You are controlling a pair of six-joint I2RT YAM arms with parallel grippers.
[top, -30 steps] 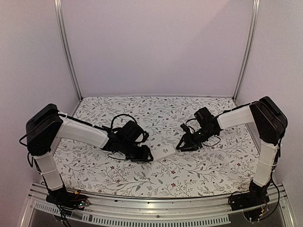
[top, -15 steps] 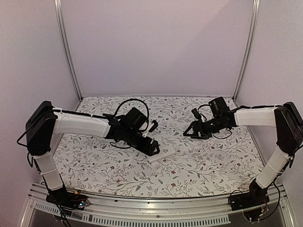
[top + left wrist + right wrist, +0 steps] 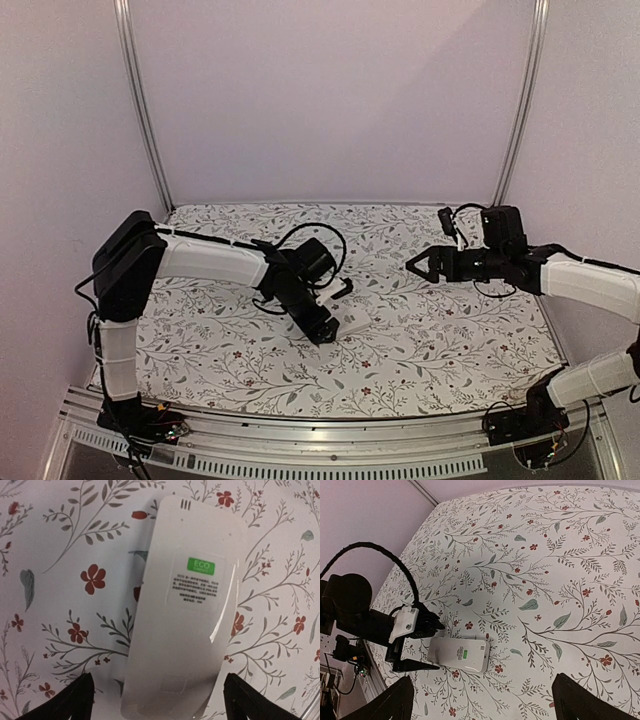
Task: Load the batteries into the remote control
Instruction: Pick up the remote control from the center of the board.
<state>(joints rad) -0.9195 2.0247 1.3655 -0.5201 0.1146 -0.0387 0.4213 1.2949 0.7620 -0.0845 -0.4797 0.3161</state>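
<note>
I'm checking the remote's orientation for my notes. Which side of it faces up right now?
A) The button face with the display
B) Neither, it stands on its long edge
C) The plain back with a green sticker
C: in the left wrist view the remote control lies flat, showing a plain white back with a green ECO sticker and no buttons or display.
</note>
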